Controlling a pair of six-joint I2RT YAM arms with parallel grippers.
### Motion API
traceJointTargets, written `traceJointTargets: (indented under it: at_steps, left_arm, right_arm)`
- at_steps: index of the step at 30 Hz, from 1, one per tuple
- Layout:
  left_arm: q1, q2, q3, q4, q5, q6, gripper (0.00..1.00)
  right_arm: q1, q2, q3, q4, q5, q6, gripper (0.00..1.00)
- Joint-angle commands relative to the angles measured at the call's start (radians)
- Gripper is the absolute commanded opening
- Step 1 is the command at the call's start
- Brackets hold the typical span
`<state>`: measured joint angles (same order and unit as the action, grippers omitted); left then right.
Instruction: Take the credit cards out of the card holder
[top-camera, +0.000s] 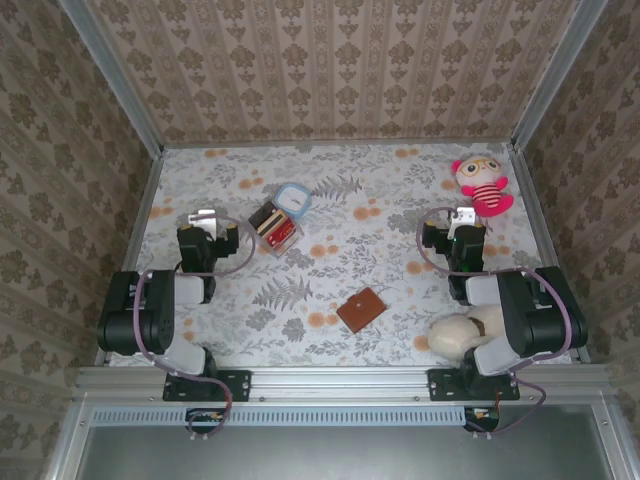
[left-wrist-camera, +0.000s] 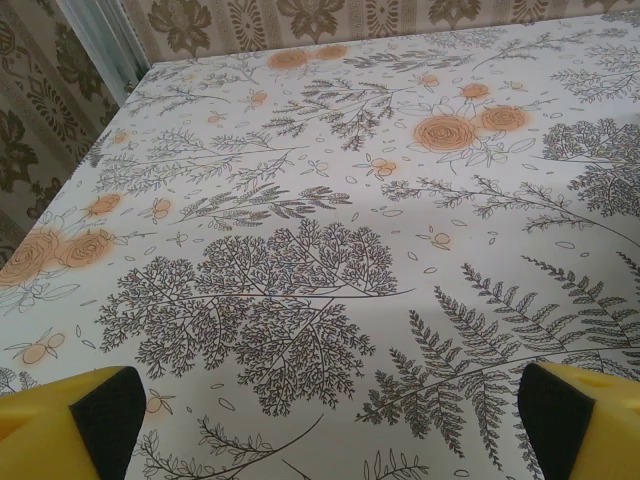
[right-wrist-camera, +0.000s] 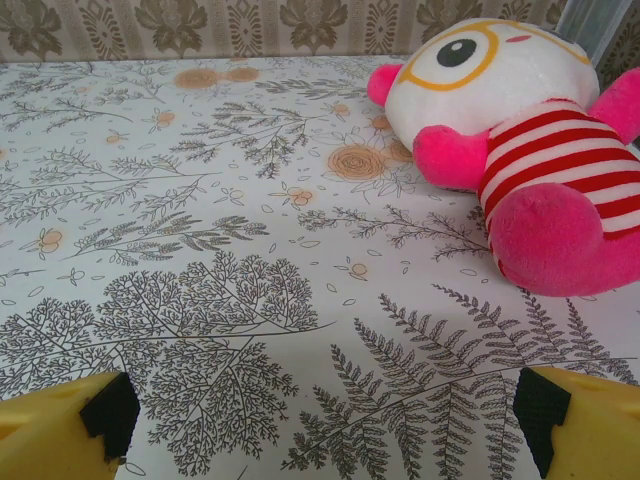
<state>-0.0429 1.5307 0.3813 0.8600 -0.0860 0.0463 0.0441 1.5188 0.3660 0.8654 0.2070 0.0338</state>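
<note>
You have one brown card holder (top-camera: 360, 309), near centre. One clear plastic box (top-camera: 275, 226), far, left of centre. One light-blue-rimmed item (top-camera: 294, 199) just beyond it. Two of plush kind: pink striped toy (top-camera: 482, 186) far right, cream toy (top-camera: 462, 333) near right.

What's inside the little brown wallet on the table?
The card holder lies flat on the table, showing just its brown outside. Whatever is inside, cards or not, is covered, so I cannot tell.
</note>
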Motion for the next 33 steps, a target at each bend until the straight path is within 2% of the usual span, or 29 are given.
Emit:
traceJointTargets:
  at_steps: [1,26,30,31,33]
  left_arm:
    - [0.011,0.006,0.022,0.007,0.012,0.003,1.00]
    - [0.017,0.003,0.001,0.036,0.040,0.007,1.00]
    - [0.017,-0.025,-0.021,0.059,-0.012,-0.012,1.00]
    - [0.017,-0.039,-0.021,0.048,-0.024,-0.019,1.00]
    - [0.016,-0.075,-0.024,0.022,-0.028,-0.016,1.00]
  right_arm:
    - [0.005,0.011,0.024,0.024,0.017,0.020,1.00]
    - [0.013,0.006,0.017,0.035,0.034,0.012,1.00]
    - [0.034,-0.044,0.004,0.022,0.082,0.003,1.00]
    - [0.043,-0.073,0.005,-0.002,0.103,-0.001,1.00]
    - [0.057,-0.174,0.040,-0.165,0.136,0.004,1.00]
